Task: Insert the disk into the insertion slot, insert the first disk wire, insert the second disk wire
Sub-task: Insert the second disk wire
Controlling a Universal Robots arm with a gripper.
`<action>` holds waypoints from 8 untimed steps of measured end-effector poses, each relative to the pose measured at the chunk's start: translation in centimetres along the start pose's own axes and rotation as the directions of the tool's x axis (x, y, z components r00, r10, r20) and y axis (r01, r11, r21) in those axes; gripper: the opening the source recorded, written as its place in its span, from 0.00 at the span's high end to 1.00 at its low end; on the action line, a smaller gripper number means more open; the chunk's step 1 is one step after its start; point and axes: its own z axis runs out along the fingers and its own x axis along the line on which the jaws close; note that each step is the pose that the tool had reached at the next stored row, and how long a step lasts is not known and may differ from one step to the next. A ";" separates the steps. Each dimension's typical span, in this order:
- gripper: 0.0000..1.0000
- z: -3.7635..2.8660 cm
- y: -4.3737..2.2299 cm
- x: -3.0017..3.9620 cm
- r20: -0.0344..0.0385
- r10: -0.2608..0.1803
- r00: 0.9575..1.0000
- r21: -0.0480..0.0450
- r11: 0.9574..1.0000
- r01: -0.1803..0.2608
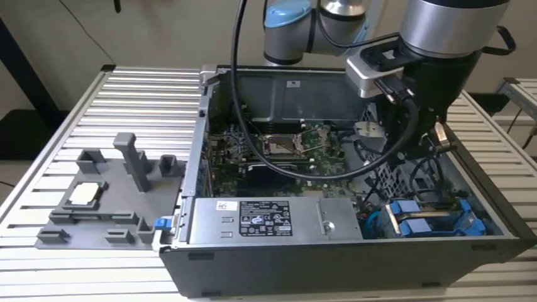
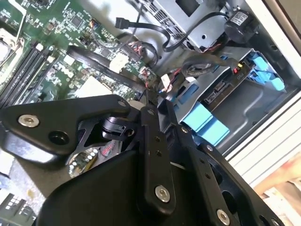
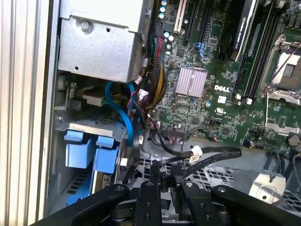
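With the disk seated in its slot at 5 o'clock, grip the stiff wire plug, not the limp cable; claw is slightly open.

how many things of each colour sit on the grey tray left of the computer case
Counting in the exterior view, on the tray:
grey upright blocks: 3
grey low brackets: 4
white-topped chip: 1
blue clip at the tray's edge by the case: 1
Total: 9
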 end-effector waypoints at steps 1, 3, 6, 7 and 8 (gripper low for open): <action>0.76 0.00 0.03 0.03 0.001 -0.005 1.000 0.000 1.000 0.005; 0.78 -0.02 0.07 0.11 0.002 -0.014 1.000 0.000 1.000 0.014; 0.84 -0.02 0.12 0.24 0.003 -0.022 1.000 0.000 1.000 0.022; 0.84 -0.03 0.13 0.28 0.004 -0.024 1.000 0.000 1.000 0.024; 0.84 -0.03 0.14 0.35 0.004 -0.026 1.000 0.000 1.000 0.026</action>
